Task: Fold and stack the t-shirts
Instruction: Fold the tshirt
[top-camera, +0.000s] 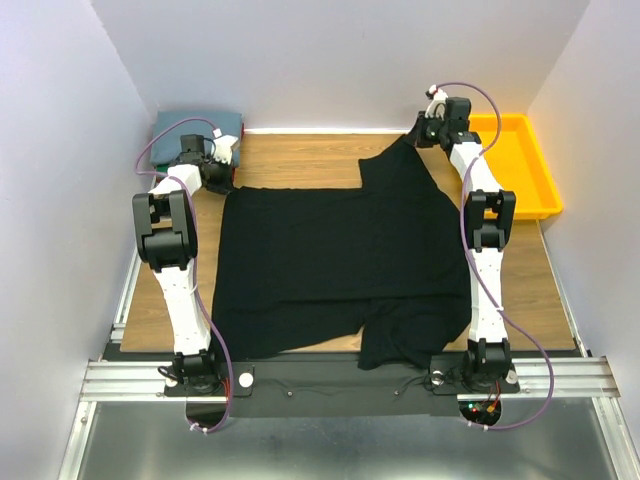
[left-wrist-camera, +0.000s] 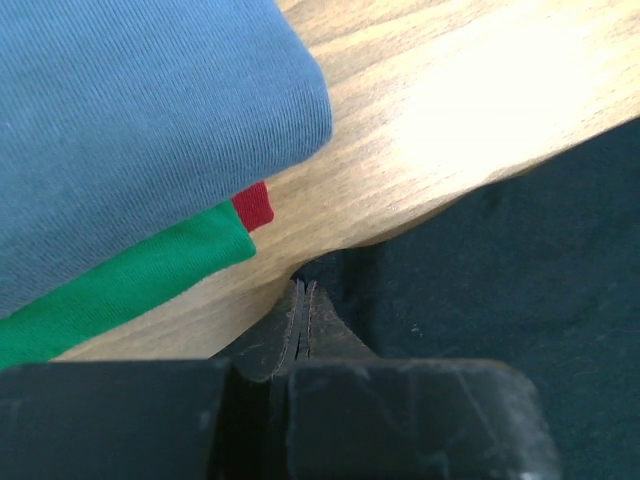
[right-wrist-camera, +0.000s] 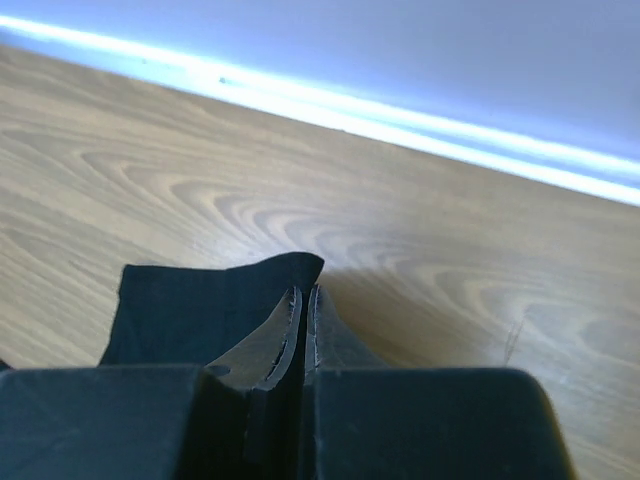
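Note:
A large black t-shirt lies spread across the wooden table. My left gripper is at its far left corner. In the left wrist view this gripper is shut, with the black cloth pinched at its tips. My right gripper is at the far right corner, which rises in a peak toward it. The right wrist view shows that gripper shut on a flap of the black shirt. A folded stack sits just beyond the left gripper: slate-blue tee on top, green and red beneath.
A yellow plastic bin stands at the back right, beside the right arm. The folded stack is in the back left corner against the wall. White walls enclose the table on three sides.

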